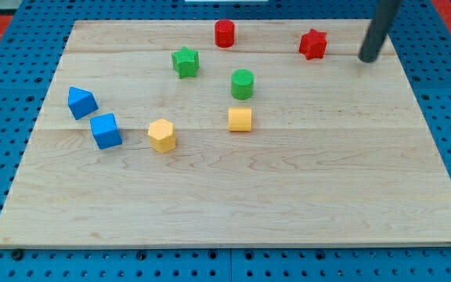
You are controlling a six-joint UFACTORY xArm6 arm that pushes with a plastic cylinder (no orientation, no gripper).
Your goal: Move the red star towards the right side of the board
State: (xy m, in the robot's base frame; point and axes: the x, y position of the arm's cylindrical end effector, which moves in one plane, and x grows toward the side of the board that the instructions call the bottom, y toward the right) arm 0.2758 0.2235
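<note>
Though unlabelled, red star (313,44) beside tip (368,58)

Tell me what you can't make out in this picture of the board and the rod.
- Camera view: the rod's upper part is cut off by the view's top edge; only the lower stretch down to my tip shows, to the right of the red star.

No text, label, brand or number can be read anywhere.
</note>
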